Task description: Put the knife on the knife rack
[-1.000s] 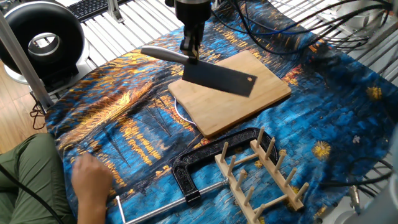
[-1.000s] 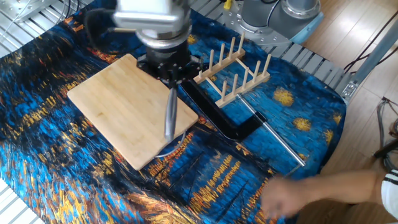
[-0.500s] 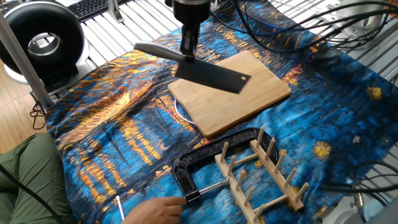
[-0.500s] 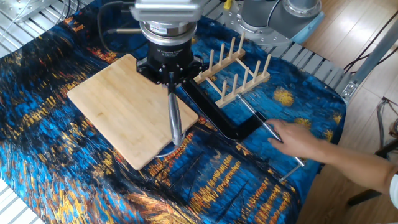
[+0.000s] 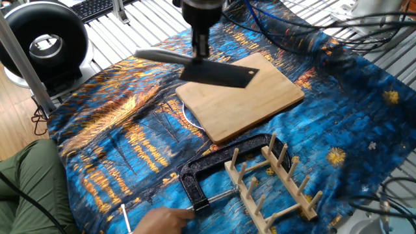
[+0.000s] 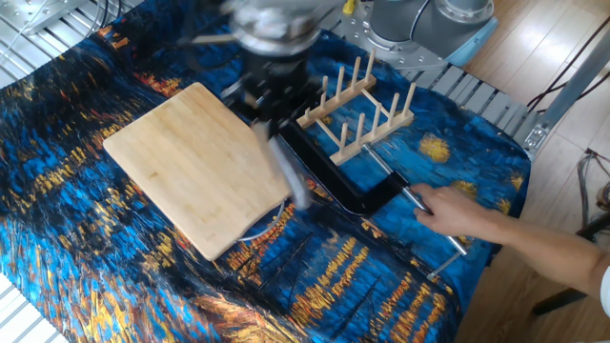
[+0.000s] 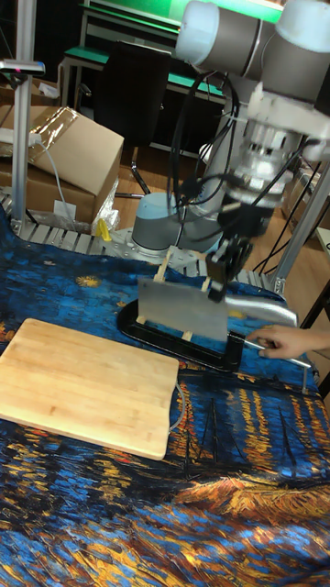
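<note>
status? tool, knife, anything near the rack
Tool shut on knife, held in air above cutting board. Knife rack bare. C-clamp beside rack; person's hand on clamp screw.

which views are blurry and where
The other fixed view: the gripper and knife are smeared by motion, the knife rack sharp. One fixed view: the knife is mildly soft. Tall fixed view: the blade looks blurred by motion.
</note>
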`<state>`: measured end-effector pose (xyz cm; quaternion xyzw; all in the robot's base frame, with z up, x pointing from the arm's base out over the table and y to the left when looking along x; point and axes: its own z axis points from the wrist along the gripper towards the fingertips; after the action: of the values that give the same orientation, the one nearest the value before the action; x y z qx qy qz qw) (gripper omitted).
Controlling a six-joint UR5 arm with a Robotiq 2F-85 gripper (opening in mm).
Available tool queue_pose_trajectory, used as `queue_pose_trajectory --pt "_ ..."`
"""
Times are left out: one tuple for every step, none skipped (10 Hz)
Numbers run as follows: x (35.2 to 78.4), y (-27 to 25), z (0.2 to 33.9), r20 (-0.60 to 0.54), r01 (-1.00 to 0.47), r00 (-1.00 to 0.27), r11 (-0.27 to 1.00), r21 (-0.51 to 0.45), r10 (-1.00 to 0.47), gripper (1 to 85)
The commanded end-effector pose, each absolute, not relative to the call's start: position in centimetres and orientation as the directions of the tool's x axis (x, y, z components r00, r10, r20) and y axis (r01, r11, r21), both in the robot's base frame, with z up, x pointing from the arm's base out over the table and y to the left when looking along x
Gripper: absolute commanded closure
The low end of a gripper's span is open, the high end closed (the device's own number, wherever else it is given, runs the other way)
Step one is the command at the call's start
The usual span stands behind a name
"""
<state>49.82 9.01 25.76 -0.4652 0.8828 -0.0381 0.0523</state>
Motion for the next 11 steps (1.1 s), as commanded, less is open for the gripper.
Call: queue_pose_trajectory --pt "44.8 9.8 26.8 -0.035 -0.830 -0.544 0.544 -0.121 -0.838 84.7" --pt "43.6 10.0 26.5 -0.033 -0.826 -0.550 0.550 -0.124 -0.834 84.7" --pt "42.8 10.1 26.0 -0.030 -0.821 -0.558 0.557 -0.129 -0.829 84.7" --pt "42.7 10.4 25.9 -0.037 -0.819 -0.561 0.561 -0.120 -0.827 84.7" --pt "42.7 10.4 25.8 -0.036 -0.814 -0.568 0.568 -0.119 -0.822 84.7" --pt "43.5 10.3 25.6 -0.047 -0.814 -0.566 0.567 -0.126 -0.823 84.7" --pt "43.6 11.0 25.6 -0.069 -0.826 -0.548 0.552 -0.115 -0.834 84.7" --pt "43.6 11.5 25.6 -0.083 -0.841 -0.524 0.530 -0.105 -0.848 84.7" --pt "43.7 11.5 25.6 -0.082 -0.863 -0.486 0.492 -0.113 -0.870 84.7" --pt "43.8 11.5 25.6 -0.078 -0.883 -0.448 0.455 -0.119 -0.891 84.7" --pt "43.5 11.6 25.6 -0.077 -0.883 -0.446 0.453 -0.127 -0.892 84.7"
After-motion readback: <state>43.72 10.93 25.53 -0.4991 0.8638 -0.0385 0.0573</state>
